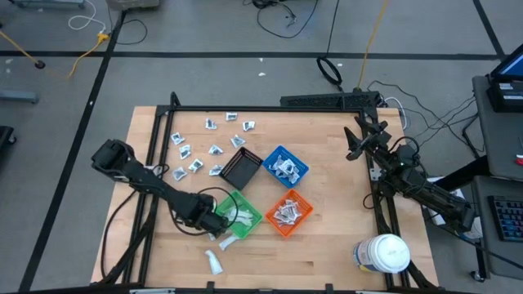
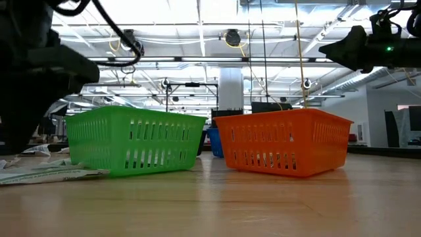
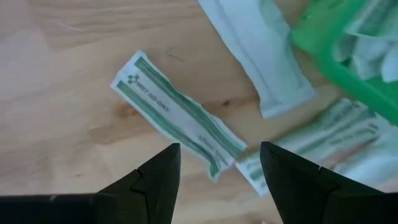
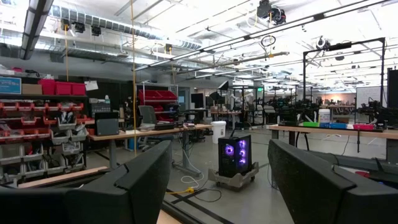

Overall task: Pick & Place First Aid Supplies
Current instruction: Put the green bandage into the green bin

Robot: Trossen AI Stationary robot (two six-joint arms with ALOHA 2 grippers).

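A white packet with green stripes (image 3: 177, 115) lies flat on the wood just beside the green bin (image 1: 243, 210), near the table's front. My left gripper (image 3: 219, 149) points down over it, open, one finger on each side of the packet's near end and not touching it. A plain white wrapped pad (image 3: 258, 59) and a second striped packet (image 3: 339, 127) lie close by, against the bin's wall. More first aid supplies (image 1: 211, 145) are scattered at the far left of the table. My right gripper (image 1: 354, 140) waits open, raised at the table's far right.
Blue and orange (image 1: 288, 212) bins stand close together right of the green one, and a black bin right behind it; the blue and orange hold packets. A little tube (image 1: 214, 261) lies near the front edge. A large white jar (image 1: 384, 253) stands at the front right corner.
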